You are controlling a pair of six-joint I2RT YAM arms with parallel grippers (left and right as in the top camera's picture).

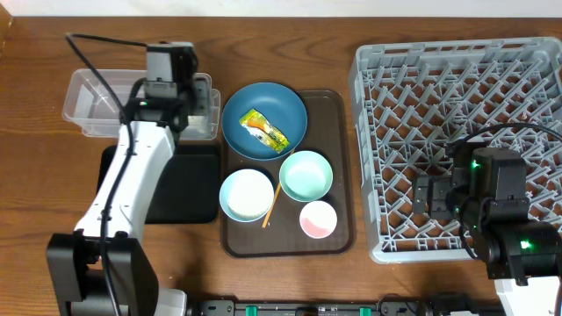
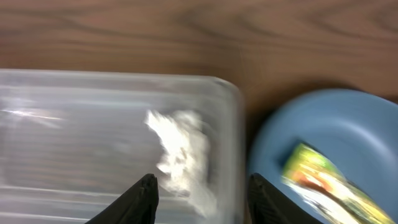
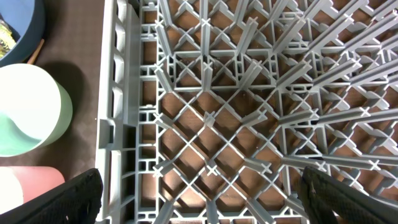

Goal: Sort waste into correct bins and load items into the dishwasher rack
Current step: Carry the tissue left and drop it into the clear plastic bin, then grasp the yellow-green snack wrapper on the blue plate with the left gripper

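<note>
Likely next: wrapper (image 1: 263, 130) on blue plate (image 1: 248, 104) — light, thin, slick (crinkly?); pinch across middle; left gripper (image 2: 203, 186) spread, empty, over tub (image 2: 112, 78); right gripper (image 3: 208, 196) spread.

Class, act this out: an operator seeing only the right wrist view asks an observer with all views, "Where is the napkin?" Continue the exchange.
Observer: The crumpled white napkin lies inside the clear tub, under the open left claw.
Operator: And the wrapper?
Observer: The yellow-green wrapper lies on the dark-blue plate.
Operator: Anything loaded in the rack?
Observer: Overhead, no dish shows in the dishwasher rack; the right arm hides part of it.
</note>
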